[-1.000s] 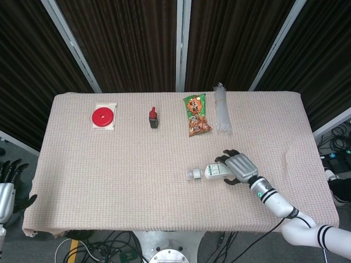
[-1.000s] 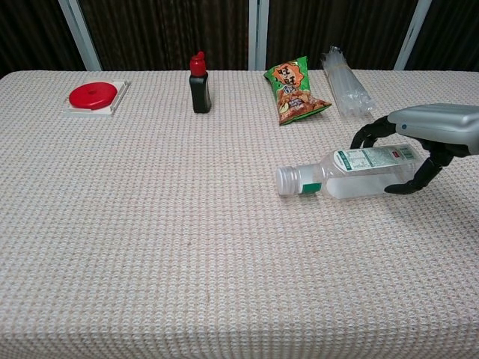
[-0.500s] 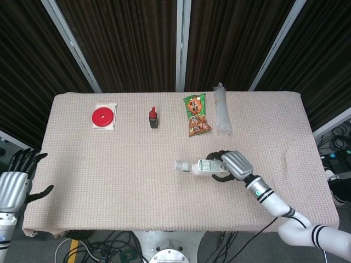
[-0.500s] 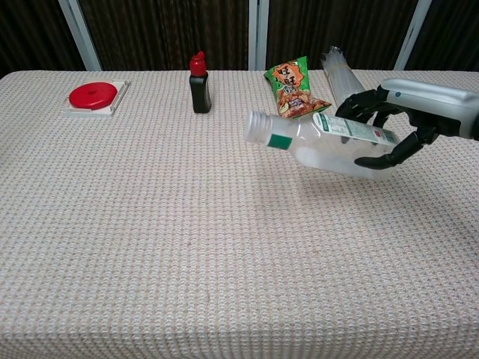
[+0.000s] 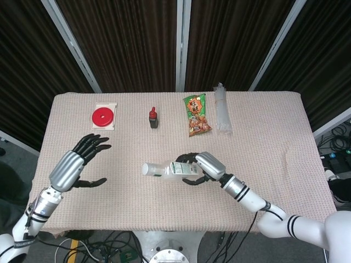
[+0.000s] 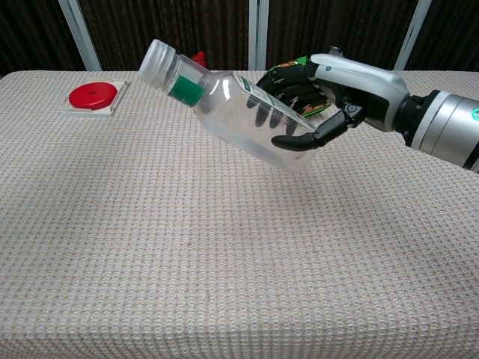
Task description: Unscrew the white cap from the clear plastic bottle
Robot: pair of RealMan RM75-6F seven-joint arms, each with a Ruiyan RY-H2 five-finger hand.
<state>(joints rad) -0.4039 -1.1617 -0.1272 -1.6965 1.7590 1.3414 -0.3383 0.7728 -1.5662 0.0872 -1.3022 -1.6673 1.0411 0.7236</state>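
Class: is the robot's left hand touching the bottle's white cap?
Apart. The head view shows the left hand open, with bare tablecloth between it and the white cap.

right hand (image 5: 204,166) holds clear bottle (image 5: 174,170) above table | white cap (image 5: 147,169) on | left hand (image 5: 77,166) spread, empty

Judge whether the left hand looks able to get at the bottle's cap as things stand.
Probably yes. The right hand holds the bottle off the table with its cap pointing toward the left hand, which is open, and only bare tablecloth lies between them.
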